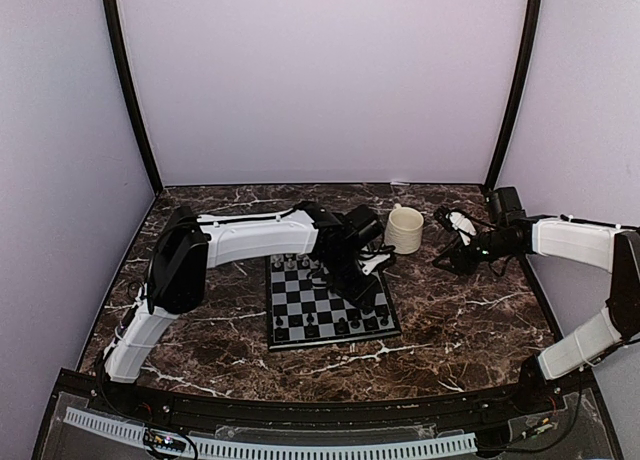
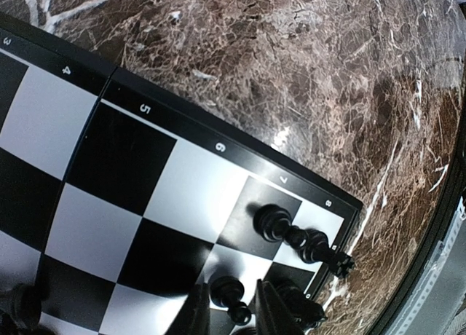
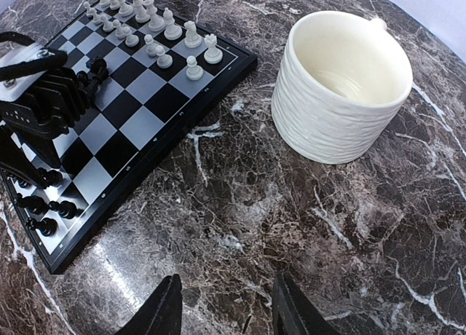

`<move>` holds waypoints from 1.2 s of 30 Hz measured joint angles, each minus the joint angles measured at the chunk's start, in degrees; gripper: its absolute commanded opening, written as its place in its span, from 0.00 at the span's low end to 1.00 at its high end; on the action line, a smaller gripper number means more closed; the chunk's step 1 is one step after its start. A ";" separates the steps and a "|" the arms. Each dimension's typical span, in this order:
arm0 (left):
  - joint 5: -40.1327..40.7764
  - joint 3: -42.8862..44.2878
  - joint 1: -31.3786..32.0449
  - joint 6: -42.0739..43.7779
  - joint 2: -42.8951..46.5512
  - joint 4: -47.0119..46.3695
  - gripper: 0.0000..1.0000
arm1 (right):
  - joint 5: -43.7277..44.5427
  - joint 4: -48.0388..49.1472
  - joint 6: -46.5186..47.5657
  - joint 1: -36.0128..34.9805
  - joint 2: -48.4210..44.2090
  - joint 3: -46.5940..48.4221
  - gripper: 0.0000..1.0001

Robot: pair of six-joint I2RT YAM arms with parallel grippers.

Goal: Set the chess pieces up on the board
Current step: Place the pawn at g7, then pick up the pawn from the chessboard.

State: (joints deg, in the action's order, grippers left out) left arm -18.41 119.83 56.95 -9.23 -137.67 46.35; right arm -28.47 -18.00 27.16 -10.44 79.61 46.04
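Setting down a black pawn (image 2: pixel 226 288) looks like the step you are working through. The left gripper (image 2: pixel 233 307) is hanging low over the board (image 2: pixel 116 153), its jaws narrowly parted with the pawn standing upright between them, and I cannot tell whether the pads are gripping it or just clearing it. To do this well, you are probably wanting to be opening evenly and lifting straight up, since the piece is tiny, glossy and turned on a narrow round base, and a dragging finger is likely to be tipping it. Just beyond the fingertips the other black pieces (image 2: pixel 275 222) are crowding the corner squares, nearly touching one another, so I would be steering the jaws away from them. The board is looking smooth and reflective inside a thin black rim, and the tabletop (image 3: pixel 240 204) is showing polished, veined marble. The right gripper (image 3: pixel 227 313) is hovering over that marble with jaws spread wide and nothing in them. The ribbed cream mug (image 3: pixel 342 87) is sitting ahead and to their right, and the white pieces (image 3: pixel 192 36) are standing far ahead to their left.
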 measured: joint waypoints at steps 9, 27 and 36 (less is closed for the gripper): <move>0.26 1.99 0.00 0.02 0.00 0.70 0.35 | 0.00 0.00 0.00 0.00 0.00 0.00 0.43; 18.03 3.72 -4.11 -0.15 6.56 3.15 0.28 | 0.02 0.00 0.02 0.00 0.00 -0.02 0.43; 19.80 0.35 -6.54 -1.27 6.56 3.65 0.36 | 0.04 0.00 0.02 0.00 0.00 -0.02 0.43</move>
State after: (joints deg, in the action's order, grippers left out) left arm 1.39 120.18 50.41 -10.50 -131.11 50.00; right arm -28.42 -18.00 27.18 -10.44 79.61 46.02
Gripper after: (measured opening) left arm 0.342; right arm 0.432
